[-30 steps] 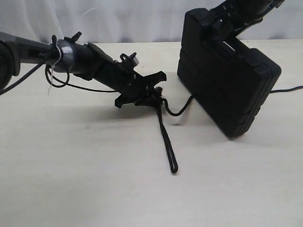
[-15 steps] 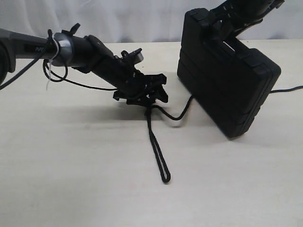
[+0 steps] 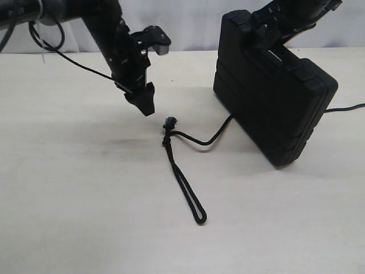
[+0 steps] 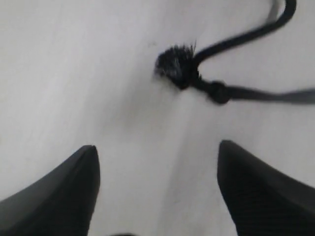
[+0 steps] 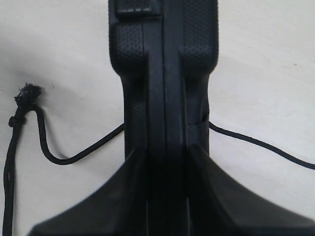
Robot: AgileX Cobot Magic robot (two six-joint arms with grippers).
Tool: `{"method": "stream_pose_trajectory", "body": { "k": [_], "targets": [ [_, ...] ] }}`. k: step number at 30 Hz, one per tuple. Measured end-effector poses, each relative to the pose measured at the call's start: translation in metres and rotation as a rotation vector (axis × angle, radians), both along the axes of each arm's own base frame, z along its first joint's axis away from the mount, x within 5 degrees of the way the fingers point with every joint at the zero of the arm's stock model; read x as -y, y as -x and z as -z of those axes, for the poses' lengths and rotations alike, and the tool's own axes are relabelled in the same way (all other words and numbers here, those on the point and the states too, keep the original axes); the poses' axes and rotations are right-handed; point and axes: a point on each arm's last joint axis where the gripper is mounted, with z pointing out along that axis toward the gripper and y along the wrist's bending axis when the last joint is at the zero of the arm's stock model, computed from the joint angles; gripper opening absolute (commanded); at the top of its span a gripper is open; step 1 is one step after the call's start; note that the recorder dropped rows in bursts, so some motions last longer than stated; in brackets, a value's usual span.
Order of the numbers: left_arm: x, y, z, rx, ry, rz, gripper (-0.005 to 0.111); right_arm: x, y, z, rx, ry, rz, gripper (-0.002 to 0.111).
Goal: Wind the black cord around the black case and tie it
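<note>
The black case (image 3: 276,97) stands tilted on one corner on the table, with my right gripper (image 3: 272,25) shut on its upper edge. In the right wrist view the right gripper (image 5: 166,150) clamps the case (image 5: 165,73) from both sides. The black cord (image 3: 182,171) lies loose on the table. Its frayed knot (image 3: 169,122) is near the middle and its looped end (image 3: 199,217) points to the front. The cord passes under the case and comes out on the far side (image 5: 256,142). My left gripper (image 3: 146,104) hangs open above and left of the knot (image 4: 176,66), its fingers (image 4: 74,182) holding nothing.
The pale tabletop (image 3: 85,200) stretches to the front and left. A thin smooth cable (image 3: 74,63) trails from the left arm. A white backdrop (image 3: 188,23) closes off the far edge.
My left gripper has opened, let go of the cord and lifted up and away to the left. The cord has dropped flat onto the table. The case and right gripper have not moved.
</note>
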Motion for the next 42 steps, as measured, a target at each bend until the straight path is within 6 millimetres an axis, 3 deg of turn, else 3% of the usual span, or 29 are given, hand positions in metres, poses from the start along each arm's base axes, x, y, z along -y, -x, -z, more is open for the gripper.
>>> {"method": "stream_pose_trajectory", "body": {
  "k": [4, 7, 14, 20, 25, 29, 42],
  "targets": [
    [0.015, 0.009, 0.005, 0.114, -0.277, 0.197, 0.063, 0.0, 0.0, 0.0, 0.002, 0.0, 0.0, 0.004],
    [0.023, 0.013, 0.008, 0.145, -0.344, 0.271, 0.063, 0.0, 0.0, 0.0, 0.002, 0.0, 0.0, 0.004],
    [0.038, 0.02, 0.016, 0.117, -0.281, 0.376, 0.061, 0.0, 0.0, 0.0, 0.002, 0.0, -0.002, 0.004],
    [0.052, 0.029, 0.019, 0.147, -0.148, 0.907, 0.061, 0.0, 0.0, 0.0, 0.002, 0.0, -0.002, 0.004],
    [0.065, 0.037, 0.023, 0.176, -0.135, 1.156, 0.056, 0.0, 0.0, 0.0, 0.002, 0.0, -0.002, 0.004],
    [0.069, 0.038, 0.033, 0.165, -0.132, 1.229, 0.055, 0.0, 0.0, 0.0, 0.002, 0.0, -0.002, 0.004],
    [0.061, 0.053, 0.062, 0.069, -0.106, 1.241, 0.054, 0.0, 0.0, 0.0, 0.002, -0.001, -0.002, 0.004]
  ]
}}
